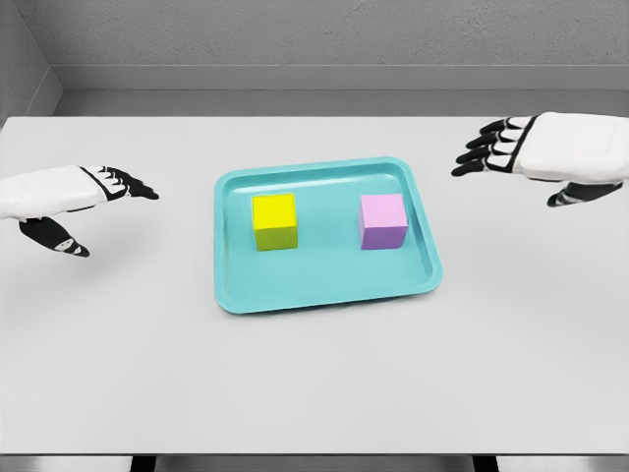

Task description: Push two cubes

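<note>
I am seeing the yellow cube point(274, 221) sitting in the left half of the teal tray point(324, 292), and the purple cube point(382, 220) sitting in the right half, the two well apart with bare tray floor between them. Both are resting flat and upright, each clear of the tray's raised rim. The tray is lying near the middle of the white surface point(314, 383), turned slightly so its near edge is slanting. Off to the tray's left, I am watching my left hand point(74, 202) hovering over the surface with its fingers point(128, 182) stretched out toward the tray and the thumb hanging below, holding nothing. On the other side, my right hand point(541, 152) is hovering beyond the tray's far right corner, its fingers point(486, 147) likewise extended and loose, pointing inward, also holding nothing. Neither hand is touching the tray or a cube.
</note>
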Controlling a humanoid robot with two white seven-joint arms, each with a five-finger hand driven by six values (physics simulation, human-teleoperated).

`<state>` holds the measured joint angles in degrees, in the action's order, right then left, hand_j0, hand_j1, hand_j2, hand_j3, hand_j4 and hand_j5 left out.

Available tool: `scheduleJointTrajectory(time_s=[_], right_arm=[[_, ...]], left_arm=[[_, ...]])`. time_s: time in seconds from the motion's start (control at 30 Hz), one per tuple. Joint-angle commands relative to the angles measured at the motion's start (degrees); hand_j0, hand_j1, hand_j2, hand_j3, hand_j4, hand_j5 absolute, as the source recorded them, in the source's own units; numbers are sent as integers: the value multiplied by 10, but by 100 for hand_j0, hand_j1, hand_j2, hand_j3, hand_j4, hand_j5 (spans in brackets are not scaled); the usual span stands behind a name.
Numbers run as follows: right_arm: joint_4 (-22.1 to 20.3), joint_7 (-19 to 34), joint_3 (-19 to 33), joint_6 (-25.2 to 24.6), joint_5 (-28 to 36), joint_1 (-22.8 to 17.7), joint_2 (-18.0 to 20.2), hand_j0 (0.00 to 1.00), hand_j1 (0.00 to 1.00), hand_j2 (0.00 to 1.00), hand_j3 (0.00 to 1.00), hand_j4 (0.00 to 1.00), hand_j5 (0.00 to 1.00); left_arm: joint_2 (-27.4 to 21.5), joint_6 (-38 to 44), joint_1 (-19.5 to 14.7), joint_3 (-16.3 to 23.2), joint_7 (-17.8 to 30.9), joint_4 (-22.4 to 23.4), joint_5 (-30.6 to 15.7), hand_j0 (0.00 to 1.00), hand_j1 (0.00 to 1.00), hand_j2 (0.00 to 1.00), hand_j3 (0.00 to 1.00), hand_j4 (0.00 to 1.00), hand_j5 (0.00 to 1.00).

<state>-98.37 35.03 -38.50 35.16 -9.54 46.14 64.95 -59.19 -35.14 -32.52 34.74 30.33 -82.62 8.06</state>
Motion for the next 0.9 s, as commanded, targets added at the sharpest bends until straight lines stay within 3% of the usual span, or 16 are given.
scheduleJointTrajectory(time_s=[0.0,0.1,0.17,0.2,0.23,0.27,0.3,0.33,0.37,0.5,0.53,0.63,0.67,0.77,0.87], right_arm=[[-1,0,-1,-2,2,0,-5,100,100,100,100,100,100],[-1,0,-2,-2,3,-3,-6,100,100,100,100,100,100],[8,0,-9,-2,7,-4,-6,97,97,97,97,97,97],[7,0,-28,-2,4,-4,-5,45,45,45,45,45,45],[7,0,-39,-2,0,-3,-4,36,36,36,36,36,36],[4,0,-39,-2,-28,0,-3,22,22,22,22,22,22],[5,0,-44,-2,-41,0,-3,9,9,9,9,9,9],[6,0,-53,-2,-45,0,-4,8,8,8,8,8,8],[6,0,-54,-2,-77,0,-11,8,8,8,8,8,8],[23,0,-83,-2,-116,11,-51,8,8,8,8,8,8],[49,0,-97,-2,-116,18,-73,9,9,9,9,9,9],[82,0,-149,-2,-136,48,-107,10,10,10,10,10,10],[84,0,-151,-2,-143,49,-117,13,13,13,13,13,13],[100,0,-180,-2,-143,64,-133,13,13,13,13,13,13],[101,0,-188,-2,-144,67,-141,13,13,13,13,13,13]], left_arm=[[-1,1,0,0,0,0,-3,100,100,100,100,100,100],[5,1,0,3,2,8,-1,100,100,100,100,100,100],[9,1,-13,40,2,9,1,100,100,100,100,100,100],[32,1,-28,66,2,31,4,100,100,100,100,100,100],[55,1,-51,71,2,58,29,100,100,100,100,100,100],[79,1,-63,71,3,75,54,77,77,77,77,77,77],[92,1,-75,71,47,70,83,37,37,37,37,37,37],[94,1,-78,69,47,75,83,28,28,28,28,28,28],[94,1,-81,74,47,74,84,0,0,0,0,0,0],[116,1,-105,89,47,111,85,0,0,0,0,0,0],[139,1,-108,92,47,120,87,0,0,0,0,0,0],[171,1,-123,118,47,100,89,1,1,1,1,1,1],[191,1,-124,122,47,112,90,1,1,1,1,1,1],[227,1,-138,127,47,207,89,1,1,1,1,1,1],[231,1,-160,146,47,203,88,3,3,3,3,3,3]])
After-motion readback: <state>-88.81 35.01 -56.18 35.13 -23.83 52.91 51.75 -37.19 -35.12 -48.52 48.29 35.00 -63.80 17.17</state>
